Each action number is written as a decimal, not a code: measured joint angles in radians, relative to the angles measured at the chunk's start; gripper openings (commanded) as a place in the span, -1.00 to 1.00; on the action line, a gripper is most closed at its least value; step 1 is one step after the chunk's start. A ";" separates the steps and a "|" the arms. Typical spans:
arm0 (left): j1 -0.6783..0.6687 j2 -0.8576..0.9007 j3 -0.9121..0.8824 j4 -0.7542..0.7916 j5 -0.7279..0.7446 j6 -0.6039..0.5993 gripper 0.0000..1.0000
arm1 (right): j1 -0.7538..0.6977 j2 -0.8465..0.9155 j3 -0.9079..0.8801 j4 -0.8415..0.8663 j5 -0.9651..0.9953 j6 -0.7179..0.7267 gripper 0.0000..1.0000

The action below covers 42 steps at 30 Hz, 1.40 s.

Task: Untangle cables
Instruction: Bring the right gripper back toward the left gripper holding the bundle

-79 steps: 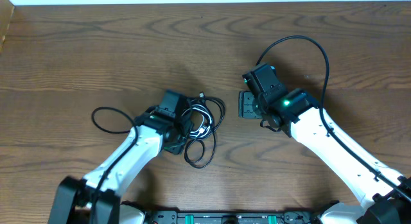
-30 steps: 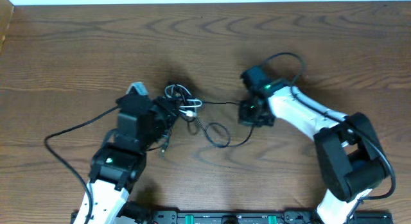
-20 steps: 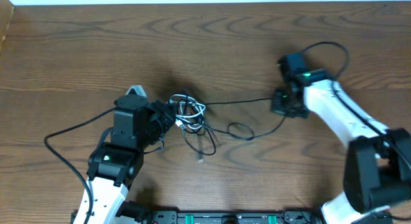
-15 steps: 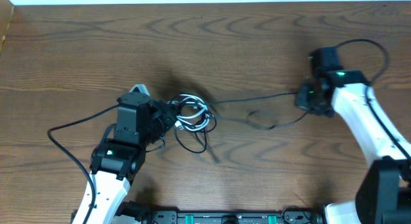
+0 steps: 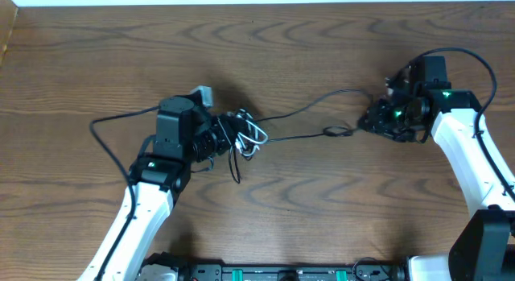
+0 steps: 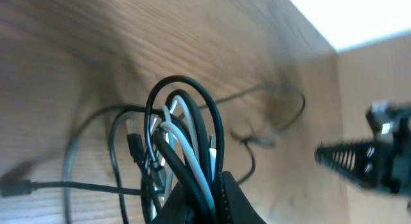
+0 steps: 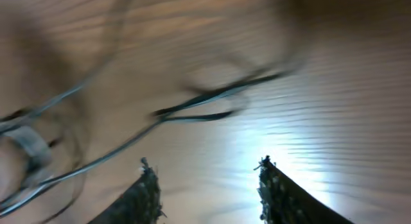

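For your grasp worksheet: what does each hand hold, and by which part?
The left hand grips the cables where their loops bunch together. The right hand is open and holds nothing.

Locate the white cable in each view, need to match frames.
Overhead: white cable in the bundle left of centre.
Left wrist: white cable at centre, looping among black strands.
Right wrist: too blurred to tell.
Shared landmark: the black cable with its small loop.
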 measured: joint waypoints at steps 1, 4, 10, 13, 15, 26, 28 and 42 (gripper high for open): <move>0.000 0.012 0.000 0.002 0.027 0.024 -0.85 | 0.001 0.000 0.000 0.000 -0.042 -0.010 0.03; 0.000 0.041 0.000 0.041 0.118 0.087 -0.85 | 0.025 0.000 0.000 0.021 -0.194 -0.036 0.05; 0.000 0.051 0.000 0.133 0.261 0.159 -0.85 | 0.142 0.000 0.000 0.089 -0.297 -0.031 0.15; 0.000 0.051 0.000 0.157 0.305 0.170 -0.85 | 0.211 0.000 0.000 0.140 -0.290 -0.013 0.22; 0.000 0.051 0.000 0.188 0.350 0.174 -0.85 | 0.267 0.000 0.000 0.171 -0.240 0.011 0.26; 0.000 0.054 -0.006 0.494 0.522 -0.059 -0.85 | 0.443 0.001 -0.001 0.291 0.006 0.155 0.20; 0.000 0.055 -0.009 0.566 0.554 -0.121 -0.84 | 0.452 0.005 -0.001 0.303 0.044 0.173 0.16; 0.000 0.055 -0.010 0.700 0.749 -0.223 -0.73 | 0.446 0.078 -0.001 0.222 0.448 0.233 0.19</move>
